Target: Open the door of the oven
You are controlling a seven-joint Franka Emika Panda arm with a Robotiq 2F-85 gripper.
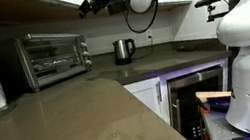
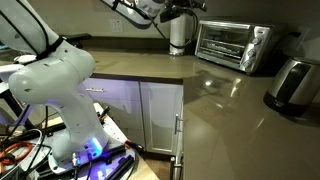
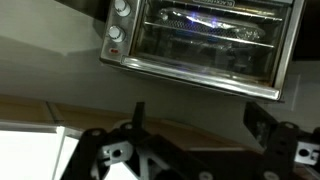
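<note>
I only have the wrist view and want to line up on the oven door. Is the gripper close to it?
Observer: No. In an exterior view the gripper hangs high above the counter, well apart from the oven.
Operator: Anything beside the oven I could hit?
Observer: A steel kettle stands on the counter beside the oven, apart from it.
Operator: And on the oven's other side?
Observer: A paper towel roll sits on the counter there, also apart from the oven.
</note>
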